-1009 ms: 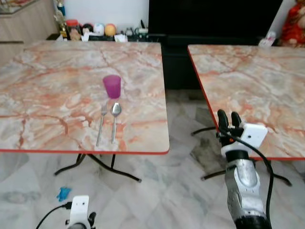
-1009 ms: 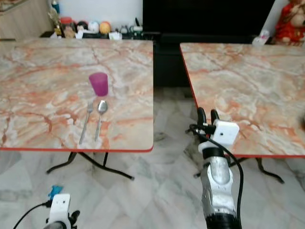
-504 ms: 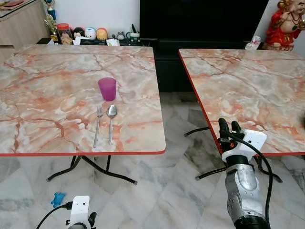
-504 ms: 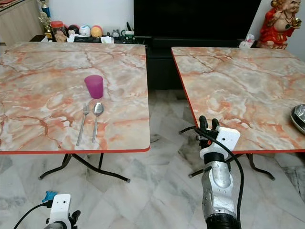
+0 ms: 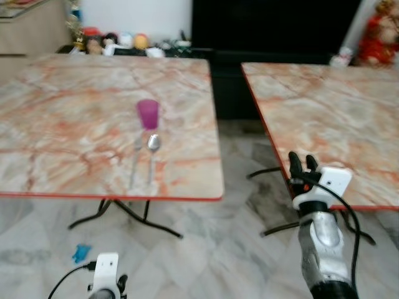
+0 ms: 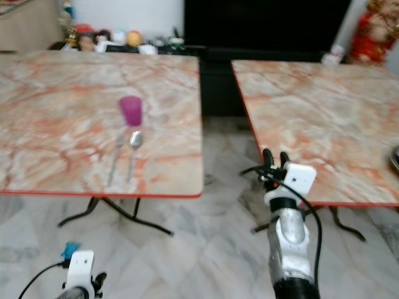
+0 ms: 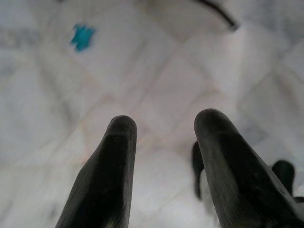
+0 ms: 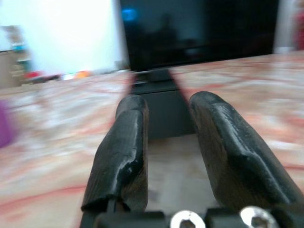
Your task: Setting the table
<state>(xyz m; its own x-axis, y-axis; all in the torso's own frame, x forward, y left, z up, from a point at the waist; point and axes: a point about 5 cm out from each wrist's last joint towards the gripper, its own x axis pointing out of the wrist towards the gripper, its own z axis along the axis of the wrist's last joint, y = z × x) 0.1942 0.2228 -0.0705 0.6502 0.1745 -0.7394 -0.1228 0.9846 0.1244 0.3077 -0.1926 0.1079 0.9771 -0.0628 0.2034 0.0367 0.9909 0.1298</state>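
so the left table [image 5: 75, 106] already has part of a place setting on it: a purple cup [image 5: 148, 114] toward that table's right side, and just in front of the cup a fork [image 5: 135, 163] and spoon [image 5: 151, 157] lying side by side, handles pointing at the near red edge. the spoon sits on the side nearer the gap between the tables.

right gripper [image 5: 302, 166] is raised in that gap, close to the near corner of the right table [image 5: 324, 106], fingers a little apart with nothing between them. left gripper [image 7: 164, 156] hangs low over the marble floor [image 5: 206, 249], also parted and empty.

everything's a bit smeared, so my guess is the robot is mid-walk and looking for the next item. there's a sliver of something metallic, maybe a bowl or plate [image 6: 394, 159], at the far right edge of the right table, can't really tell what. if that's the next piece, i'd square up to the right table first, stop moving fully, then reach.

stuff to watch: the table legs [image 5: 124, 215] splay out under both tables, and there's a small blue thing [image 5: 81, 252] on the floor near the left table's legs. beyond the tables there's a dark tv unit [image 5: 274, 28], a shelf of little knick-knacks [image 5: 118, 42], and a red figurine [image 5: 377, 31].
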